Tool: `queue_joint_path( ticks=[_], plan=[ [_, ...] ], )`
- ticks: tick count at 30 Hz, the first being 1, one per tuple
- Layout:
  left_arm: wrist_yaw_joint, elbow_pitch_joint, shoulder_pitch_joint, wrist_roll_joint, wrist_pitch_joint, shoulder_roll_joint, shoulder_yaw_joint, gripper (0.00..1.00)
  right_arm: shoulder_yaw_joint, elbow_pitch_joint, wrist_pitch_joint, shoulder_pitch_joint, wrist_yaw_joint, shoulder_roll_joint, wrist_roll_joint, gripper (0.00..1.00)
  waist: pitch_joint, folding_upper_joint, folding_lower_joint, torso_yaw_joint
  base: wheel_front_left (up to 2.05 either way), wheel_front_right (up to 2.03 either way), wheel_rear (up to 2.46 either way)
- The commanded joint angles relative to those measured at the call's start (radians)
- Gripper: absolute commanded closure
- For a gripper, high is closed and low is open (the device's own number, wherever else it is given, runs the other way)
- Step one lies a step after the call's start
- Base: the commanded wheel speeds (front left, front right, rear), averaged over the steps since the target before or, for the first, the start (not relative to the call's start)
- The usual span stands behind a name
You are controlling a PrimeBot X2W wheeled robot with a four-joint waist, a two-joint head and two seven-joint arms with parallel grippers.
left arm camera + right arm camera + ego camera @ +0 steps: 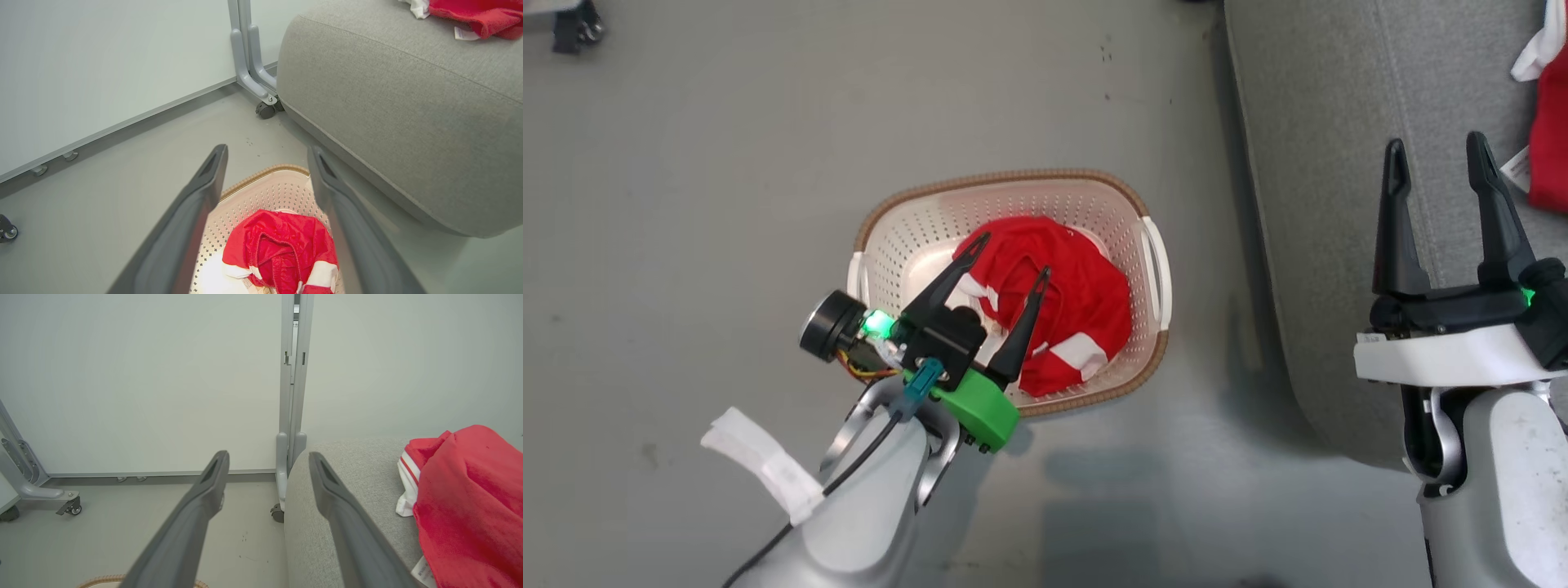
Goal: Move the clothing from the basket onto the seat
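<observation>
Red garment (pixel 1078 302) heaped inside basket (pixel 1013 176) | left gripper (pixel 1015 253) nearer, jaws wide, empty, pointing mostly level over it from basket's near rim | right gripper (pixel 1436 145) spread, empty, over seat (pixel 1339 163) beside basket | second garment (pixel 1550 147) on seat, beyond basket

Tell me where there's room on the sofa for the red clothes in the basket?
The seat is bare from its rounded edge across to the red garment lying there. The basket is crowded: the other red garment fills much of it.
</observation>
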State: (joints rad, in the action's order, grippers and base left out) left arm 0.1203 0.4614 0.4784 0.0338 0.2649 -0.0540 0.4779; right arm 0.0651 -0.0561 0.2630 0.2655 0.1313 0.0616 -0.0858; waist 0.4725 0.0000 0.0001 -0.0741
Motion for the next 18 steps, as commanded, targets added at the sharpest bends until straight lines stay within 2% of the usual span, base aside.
queue_joint_path(
  ticks=[1, 8, 14, 18],
  plan=[
    [0.005, 0.035, 0.058, -0.017, -0.001, -0.02, 0.021, 0.0, -0.005, -0.015, 0.003, 0.036, -0.001, -0.004, -0.001, 0.0, 0.185, 0.0, -0.0001, -0.043, 0.0, 0.0, 0.0],
    [0.01, 0.248, 0.246, -0.012, 0.0, -0.04, 0.105, 0.0, -0.03, -0.06, 0.003, 0.108, -0.001, -0.009, -0.016, 0.0, 0.312, 0.0, -0.0001, -0.103, 0.0, 0.0, 0.0],
    [0.01, 0.406, 0.385, -0.012, 0.0, -0.073, 0.248, 0.0, -0.035, -0.099, 0.003, 0.145, -0.001, -0.011, -0.045, 0.0, 0.403, 0.0, -0.0001, -0.151, 0.0, 0.0, 0.0],
    [0.01, 0.502, 0.454, 0.026, 0.0, -0.085, 0.326, 0.0, -0.042, -0.125, 0.003, 0.164, -0.001, -0.012, -0.046, 0.0, 0.451, 0.0, -0.0001, -0.186, 0.0, 0.0, 0.0]
  ],
)
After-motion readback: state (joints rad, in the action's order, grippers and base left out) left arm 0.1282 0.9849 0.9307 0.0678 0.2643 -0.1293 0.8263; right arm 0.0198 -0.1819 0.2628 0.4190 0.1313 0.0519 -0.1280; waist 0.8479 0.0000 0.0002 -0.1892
